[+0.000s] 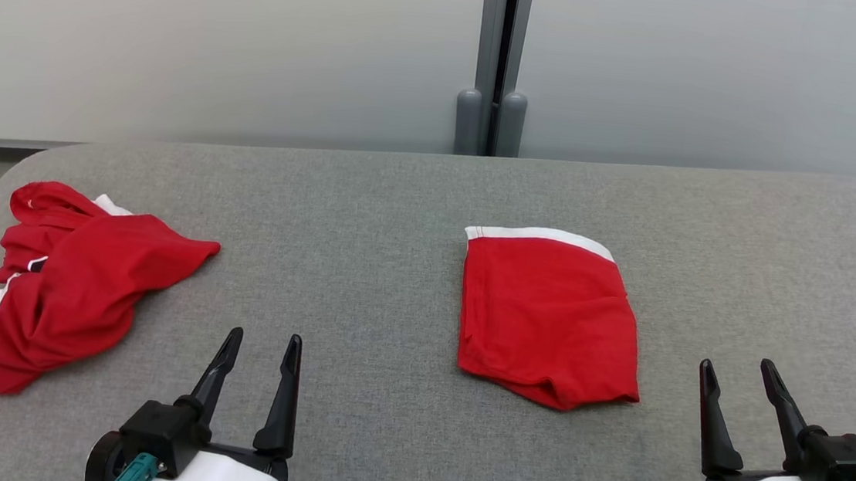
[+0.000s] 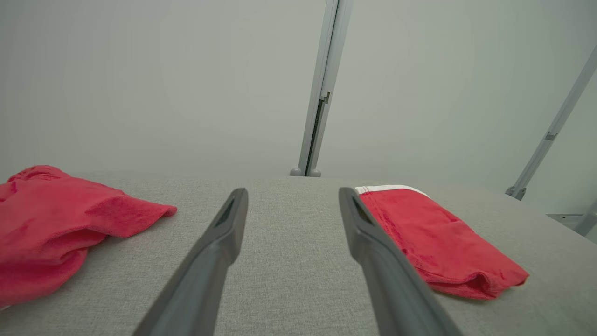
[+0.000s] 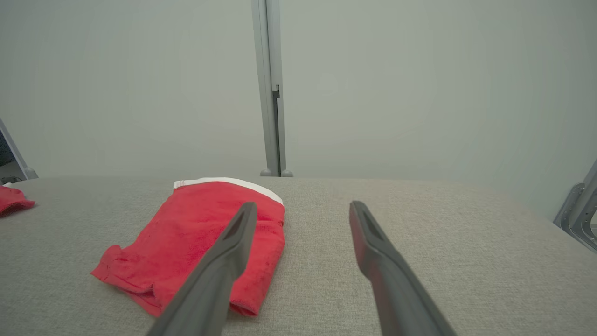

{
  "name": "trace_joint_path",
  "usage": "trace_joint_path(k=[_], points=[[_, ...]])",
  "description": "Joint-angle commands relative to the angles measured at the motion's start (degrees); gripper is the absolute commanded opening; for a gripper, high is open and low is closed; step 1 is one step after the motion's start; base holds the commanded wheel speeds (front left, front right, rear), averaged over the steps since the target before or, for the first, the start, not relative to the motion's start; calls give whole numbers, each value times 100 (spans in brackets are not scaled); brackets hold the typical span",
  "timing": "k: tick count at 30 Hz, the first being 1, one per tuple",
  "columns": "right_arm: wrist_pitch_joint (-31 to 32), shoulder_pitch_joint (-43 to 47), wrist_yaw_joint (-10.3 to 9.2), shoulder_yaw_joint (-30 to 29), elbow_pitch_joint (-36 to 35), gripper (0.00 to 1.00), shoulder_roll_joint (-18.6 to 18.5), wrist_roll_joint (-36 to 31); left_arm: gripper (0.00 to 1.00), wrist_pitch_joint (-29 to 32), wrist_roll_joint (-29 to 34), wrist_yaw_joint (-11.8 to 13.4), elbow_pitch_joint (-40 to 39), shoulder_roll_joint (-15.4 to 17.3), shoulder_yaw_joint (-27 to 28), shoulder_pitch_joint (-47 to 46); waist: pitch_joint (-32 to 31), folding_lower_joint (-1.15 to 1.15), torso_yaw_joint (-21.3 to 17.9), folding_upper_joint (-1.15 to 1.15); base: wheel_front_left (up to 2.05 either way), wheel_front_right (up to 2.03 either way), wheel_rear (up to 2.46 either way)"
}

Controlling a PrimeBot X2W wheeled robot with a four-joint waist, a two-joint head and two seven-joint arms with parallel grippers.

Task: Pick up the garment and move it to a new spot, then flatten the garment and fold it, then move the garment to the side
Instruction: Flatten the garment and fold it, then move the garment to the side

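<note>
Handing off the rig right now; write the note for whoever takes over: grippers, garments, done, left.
Left gripper: jaws open, empty.
Right gripper: jaws open, empty.
Folded red garment: flat on the grey table, right of centre, white band at the far edge.
Crumpled red garment: heap at the table's left end.
Done: one garment folded.
Left: likely moving it aside; the heap is not yet flattened or folded.

The folded garment (image 1: pixel 549 321) was soft matt red cloth with a white cloth band; the crumpled garment (image 1: pixel 75 287) looked the same. The counter (image 1: pixel 364 266) had a grey woven cover, slightly rough. The jaws of the left gripper (image 1: pixel 265 335) and the right gripper (image 1: pixel 737 364) looked like dark matt plastic. The wall (image 1: pixel 183 33) was smooth and matt.
</note>
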Motion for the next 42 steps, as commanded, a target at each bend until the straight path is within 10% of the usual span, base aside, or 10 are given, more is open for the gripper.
trace_joint_path(k=[1, 29, 32, 33, 42], points=[[-5, -19, 0, -30, 52, 100, -1, 3, 100, 0, 31, -16, -27, 22, -14, -26, 60, 0, 41, 0, 0, 0, 0], [862, -2206, 0, 434, 2526, 100, -358, 1594, 100, -1, 195, -141, 62, 21, -587, -761, 1181, 0, 757, 0, 0, 0, 0], [843, -2319, 0, 568, 2790, 11, -334, 1618, 100, -1, 195, -124, 53, 22, -584, -744, 1195, 0, 770, 0, 0, 0, 0], [826, -2360, 0, 629, 2874, 0, -339, 1625, 100, -1, 199, -116, 51, 21, -579, -751, 1197, 0, 765, 0, 0, 0, 0], [199, -2717, -1, 1353, 3090, 0, -641, 1034, 100, -1, 297, -152, -84, 20, -464, -830, 1234, 0, 358, 0, 0, 0, 0]])
